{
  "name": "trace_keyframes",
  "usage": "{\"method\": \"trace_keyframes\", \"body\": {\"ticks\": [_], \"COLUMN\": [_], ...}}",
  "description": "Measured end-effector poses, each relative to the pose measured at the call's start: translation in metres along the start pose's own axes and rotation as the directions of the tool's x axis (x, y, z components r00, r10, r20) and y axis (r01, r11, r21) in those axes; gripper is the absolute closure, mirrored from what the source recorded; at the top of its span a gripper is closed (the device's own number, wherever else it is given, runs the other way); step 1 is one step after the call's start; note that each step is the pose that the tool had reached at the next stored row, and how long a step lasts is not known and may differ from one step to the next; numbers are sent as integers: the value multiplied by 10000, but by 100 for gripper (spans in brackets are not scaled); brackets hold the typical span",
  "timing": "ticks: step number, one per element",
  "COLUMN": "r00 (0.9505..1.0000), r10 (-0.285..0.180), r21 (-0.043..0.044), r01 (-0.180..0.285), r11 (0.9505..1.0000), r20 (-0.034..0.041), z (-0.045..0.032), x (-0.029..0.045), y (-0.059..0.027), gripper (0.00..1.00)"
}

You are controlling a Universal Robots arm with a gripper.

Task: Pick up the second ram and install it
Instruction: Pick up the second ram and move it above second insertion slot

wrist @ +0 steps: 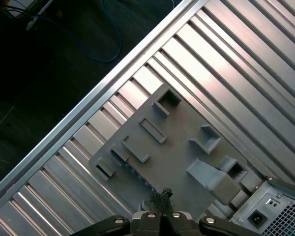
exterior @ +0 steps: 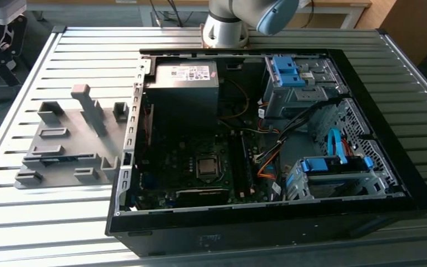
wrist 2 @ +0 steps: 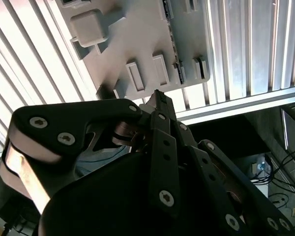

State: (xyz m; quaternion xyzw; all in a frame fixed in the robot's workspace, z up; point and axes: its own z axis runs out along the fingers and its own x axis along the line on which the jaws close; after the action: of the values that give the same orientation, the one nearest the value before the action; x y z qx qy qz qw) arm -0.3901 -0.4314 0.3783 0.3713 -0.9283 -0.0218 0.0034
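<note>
While your fingers (wrist: 156, 199) hang closed and empty over the holder (wrist: 182, 147), open them and square up along the ram (exterior: 53, 159), probably that thin bluish strip.

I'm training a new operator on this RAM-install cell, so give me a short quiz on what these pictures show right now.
1. True or false: the grey holder lies inside the computer case.
2. In both wrist views, the gripper hangs above: A) the grey holder, B) a power supply, C) bare floor.
3. What kind of surface does the table under the case have?

Key
1. False: it lies on the table beside the case, on the exterior view's left.
2. A.
3. Ribbed metal slats.
</note>
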Motion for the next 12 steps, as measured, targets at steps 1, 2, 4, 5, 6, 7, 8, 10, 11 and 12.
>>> {"method": "trace_keyframes", "body": {"ticks": [1, 2, 4, 5, 6, 7, 8, 10, 11, 12], "r00": [10000, 10000, 10000, 10000, 10000, 10000, 10000, 10000, 10000, 9999], "r10": [0, -1, -1, 0, -1, -1, -1, -24, -64, -126], "r21": [-2, -3, -6, -9, -11, -12, -13, -13, -14, -14], "r01": [0, 1, 1, 0, 1, 1, 1, 24, 64, 126], "r11": [10000, 10000, 10000, 10000, 10000, 10000, 10000, 10000, 10000, 9999], "r20": [2, 5, 8, 10, 12, 13, 14, 14, 11, 9], "z": [0, 1, 1, 0, 0, 0, 0, 1, 0, 0], "x": [0, 0, 0, 0, 0, 0, 0, 0, 0, 0], "y": [0, 0, 0, 0, 0, 0, 0, 0, 0, 0], "gripper": [89, 89, 89, 89, 89, 89, 89, 89, 89, 89]}}
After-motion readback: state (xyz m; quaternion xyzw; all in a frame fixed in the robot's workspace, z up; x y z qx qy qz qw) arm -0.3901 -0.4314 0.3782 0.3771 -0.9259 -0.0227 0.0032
